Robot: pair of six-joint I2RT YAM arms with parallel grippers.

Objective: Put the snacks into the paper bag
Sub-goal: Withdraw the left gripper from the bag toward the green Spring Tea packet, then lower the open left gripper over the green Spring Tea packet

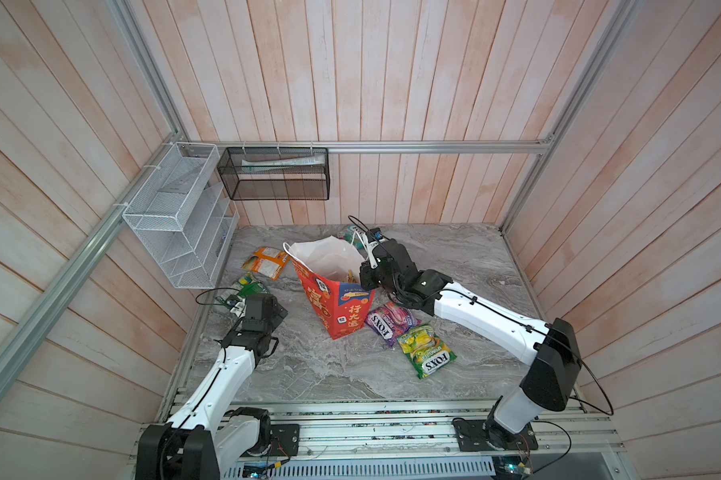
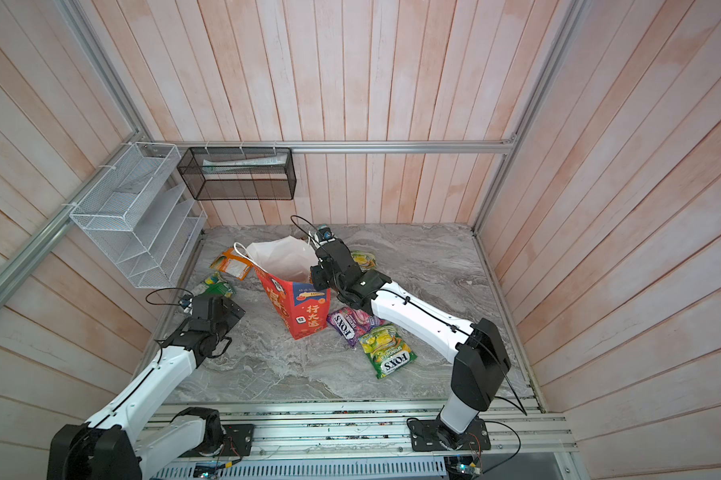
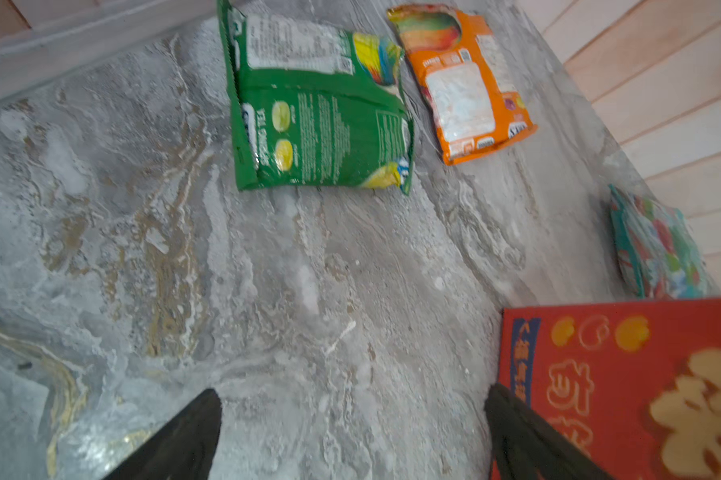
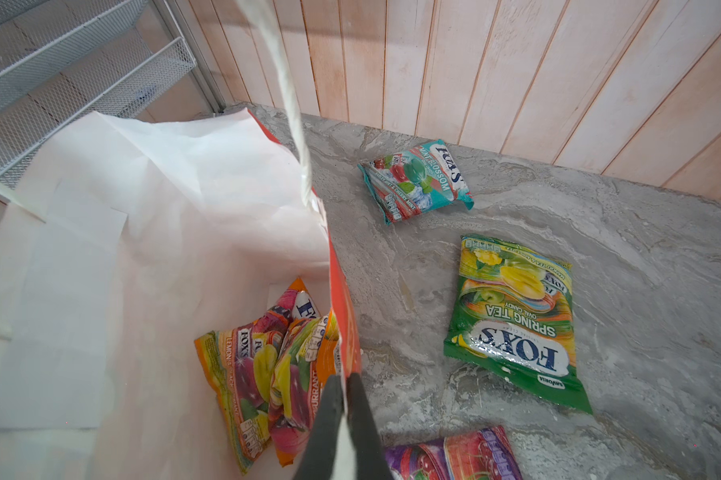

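A grey marbled tabletop [image 1: 329,374] sat boxed in by pale plank walls [image 1: 392,83], with a white wire rack [image 1: 176,216] on the left wall and a black mesh basket [image 1: 275,174] on the back one. Farthest left on the marble lay an orange pouch [image 1: 266,262] and, just in front of it, a green pouch [image 1: 250,284], both flat. The left gripper [image 3: 354,390] hovered near them over bare marble, jaws spread wide and empty. In the middle stood the paper bag [image 1: 338,307], upright and gaping, with two orange pouches [image 4: 242,374] lying at its bottom. The right gripper [image 4: 344,380] pinched the bag's right-hand rim, jaws pressed together on the paper. A teal pouch [image 4: 417,183] lay behind the bag near the back wall, with a Spring Tea pouch [image 4: 517,324] to its right. In front, right of the bag, lay a purple pouch [image 1: 388,324] just beside a yellow-green pouch [image 1: 425,351].
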